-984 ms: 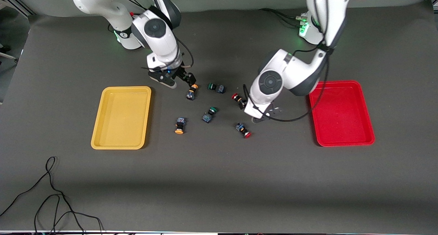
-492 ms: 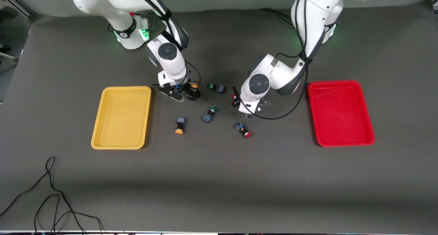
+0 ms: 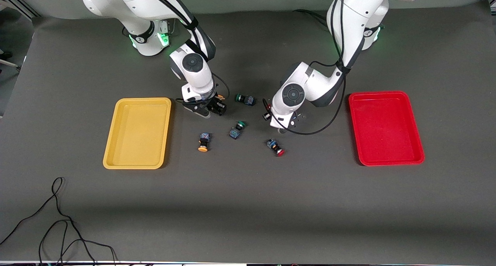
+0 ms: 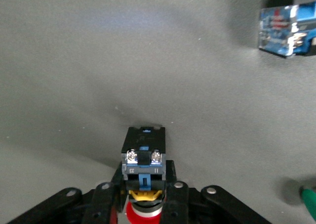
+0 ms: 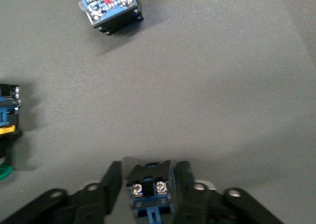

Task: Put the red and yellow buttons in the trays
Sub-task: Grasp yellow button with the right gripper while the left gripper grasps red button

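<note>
My left gripper [image 3: 267,115] is low on the table between the trays, shut on a red button [image 4: 144,152]. The button's dark body sticks out past the fingers and its red cap sits between them. My right gripper [image 3: 216,108] is down near the yellow tray [image 3: 137,132], open, with its fingers [image 5: 114,174] on either side of a yellow button [image 5: 149,184]. The button's orange cap just shows in the front view [image 3: 220,98]. A second yellow button [image 3: 203,142] and a second red button [image 3: 275,147] lie nearer the front camera. The red tray [image 3: 387,126] holds nothing.
Two green-capped switches lie between the grippers, one [image 3: 245,99] farther from the front camera, one [image 3: 236,129] nearer. A black cable [image 3: 58,219] loops on the table near the front camera, at the right arm's end.
Both grippers have come down from beside their buttons onto them. The right one now straddles the yellow button. The left one has closed round the red button.
</note>
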You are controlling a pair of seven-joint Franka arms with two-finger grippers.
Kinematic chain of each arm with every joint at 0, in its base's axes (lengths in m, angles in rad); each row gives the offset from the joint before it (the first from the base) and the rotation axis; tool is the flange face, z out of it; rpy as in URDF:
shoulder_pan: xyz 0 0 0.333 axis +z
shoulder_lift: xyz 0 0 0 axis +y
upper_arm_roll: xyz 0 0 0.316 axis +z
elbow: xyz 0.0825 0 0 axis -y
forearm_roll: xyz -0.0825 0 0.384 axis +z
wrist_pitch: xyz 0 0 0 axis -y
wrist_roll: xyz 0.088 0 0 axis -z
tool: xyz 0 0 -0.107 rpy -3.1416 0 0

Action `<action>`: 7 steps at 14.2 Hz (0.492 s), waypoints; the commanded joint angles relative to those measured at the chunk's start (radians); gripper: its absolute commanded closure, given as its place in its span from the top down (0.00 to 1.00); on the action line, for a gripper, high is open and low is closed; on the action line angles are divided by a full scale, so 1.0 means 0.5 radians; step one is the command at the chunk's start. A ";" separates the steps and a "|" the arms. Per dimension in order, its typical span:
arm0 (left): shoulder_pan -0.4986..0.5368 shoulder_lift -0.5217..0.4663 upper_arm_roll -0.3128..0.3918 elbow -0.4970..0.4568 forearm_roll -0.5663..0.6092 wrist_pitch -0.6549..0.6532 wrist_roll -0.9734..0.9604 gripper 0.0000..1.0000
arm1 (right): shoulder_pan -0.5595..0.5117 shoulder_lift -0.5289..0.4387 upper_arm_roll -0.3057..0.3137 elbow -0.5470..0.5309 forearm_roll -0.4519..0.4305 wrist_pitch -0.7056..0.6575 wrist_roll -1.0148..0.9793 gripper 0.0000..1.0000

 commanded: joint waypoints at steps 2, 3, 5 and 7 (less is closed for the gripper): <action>0.017 -0.197 0.026 0.010 0.004 -0.205 0.013 0.00 | 0.018 -0.053 -0.009 0.027 -0.010 -0.104 -0.071 0.23; 0.063 -0.292 0.029 0.007 0.007 -0.355 0.071 0.00 | 0.015 -0.066 -0.015 0.033 -0.010 -0.147 -0.114 0.23; 0.176 -0.534 0.032 -0.045 0.107 -0.714 0.218 0.00 | -0.001 -0.130 -0.027 0.088 -0.010 -0.315 -0.181 0.22; 0.324 -0.798 0.029 -0.189 0.243 -0.981 0.436 0.00 | -0.010 -0.222 -0.048 0.204 -0.010 -0.594 -0.240 0.22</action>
